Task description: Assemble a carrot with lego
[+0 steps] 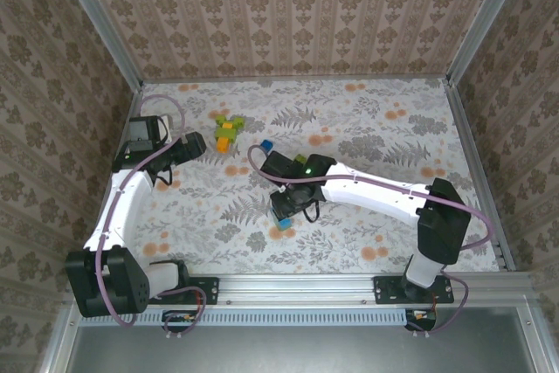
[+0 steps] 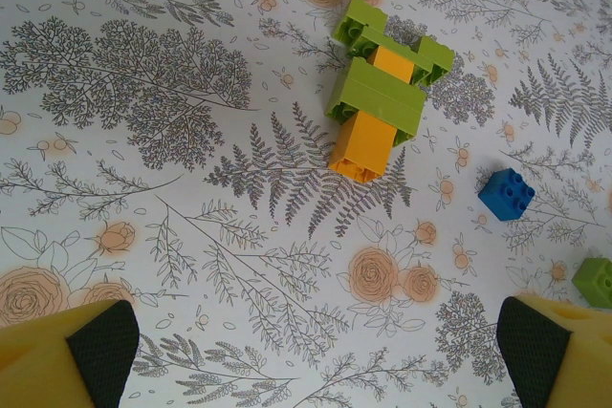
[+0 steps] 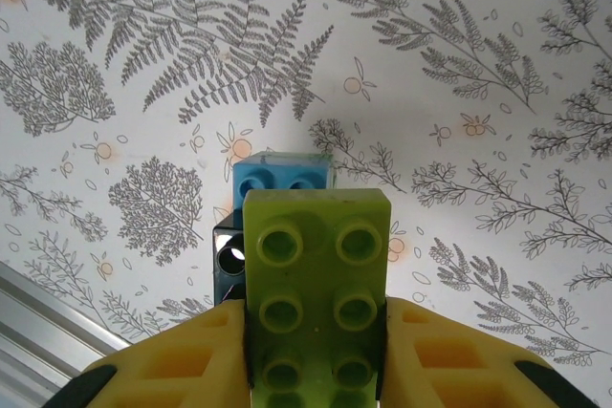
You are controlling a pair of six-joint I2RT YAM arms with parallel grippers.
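Right tool [image 3: 316, 317] clamps a light green brick [image 3: 316, 236], in the air above a blue brick [image 3: 282, 176]; left tool [image 2: 316, 341] gapes over open table [image 2: 191, 265].

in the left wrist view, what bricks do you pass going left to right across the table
green and orange brick stack → blue brick → light green brick at the right edge

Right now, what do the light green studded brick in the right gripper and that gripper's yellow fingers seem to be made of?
Light green studded brick, held in the right gripper: likely hard moulded plastic, smooth, faintly glossy; crisp round studs and even colour. Yellow fingers: probably plastic too, matte, with moulded recesses; the exact kind is unclear.
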